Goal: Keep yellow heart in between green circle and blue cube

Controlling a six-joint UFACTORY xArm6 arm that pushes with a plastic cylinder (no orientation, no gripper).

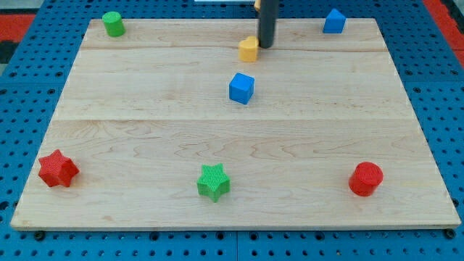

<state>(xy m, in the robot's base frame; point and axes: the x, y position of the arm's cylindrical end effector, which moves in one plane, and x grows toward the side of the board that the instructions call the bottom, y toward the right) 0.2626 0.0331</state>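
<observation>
Seven blocks sit on the wooden table (145, 123). My tip (266, 46), a bare rod, touches the yellow heart-shaped block (249, 49) near the top edge, behind the blue cube (241, 88).

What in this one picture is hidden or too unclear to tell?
- Camera view: my tip stands at the small yellow block's right; contact is unclear.
- The rod's upper part is cut off by the view's top edge.
- The blue block at top right: exact shape unclear.
</observation>
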